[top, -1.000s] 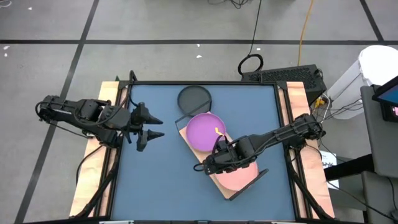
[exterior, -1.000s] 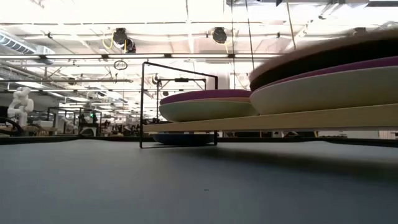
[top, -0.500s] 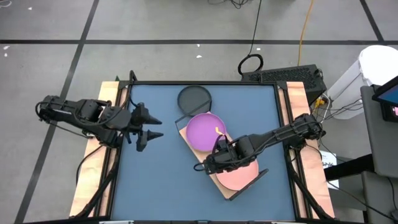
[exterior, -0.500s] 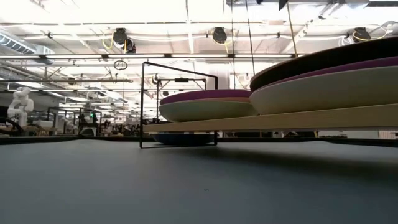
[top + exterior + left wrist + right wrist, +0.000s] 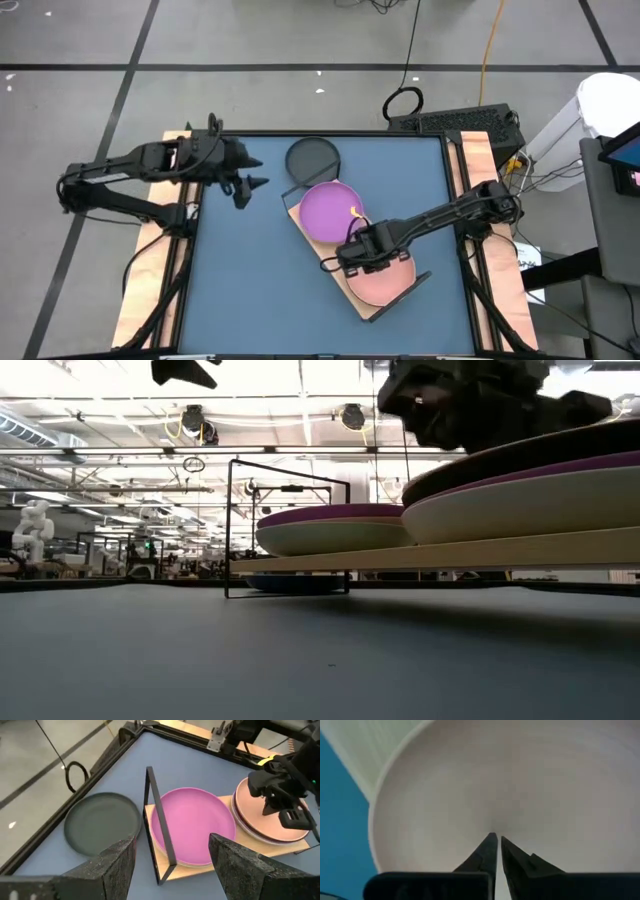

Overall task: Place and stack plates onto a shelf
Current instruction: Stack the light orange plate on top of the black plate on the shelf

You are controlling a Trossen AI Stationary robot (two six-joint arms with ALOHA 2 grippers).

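High view: my shelf (image 5: 372, 300), a pale wooden board in a thin black wire frame, lies aslant on the blue bench (image 5: 250, 290), toward its right half.
Plates on the shelf: a purple plate (image 5: 328, 210) tops the stack at the far end; a pink plate (image 5: 385, 283) tops the stack at the near end, touching its neighbour's rim.
Plate off the shelf: a black plate (image 5: 312, 157) sits alone on the bench just beyond the frame's far end.
Their look: round, shallow, matte, raised rims, all one size; the low view shows cream and dark plates layered under the top ones.
My right hand (image 5: 352, 258): over the far-left rim of the pink plate, fingers drawn nearly together with only a slit between, gripping nothing; the right wrist view shows just the pink bowl past the tips.
My left hand (image 5: 252, 183): raised above the bench's far-left part, well apart from the black plate, fingers spread wide and empty.
Step in hand: as I judge it, the pink plate is set down and the black one is next.
Next move: my left hand must drop to the black plate's rim, pinch it and carry it over the wire frame without clipping it.
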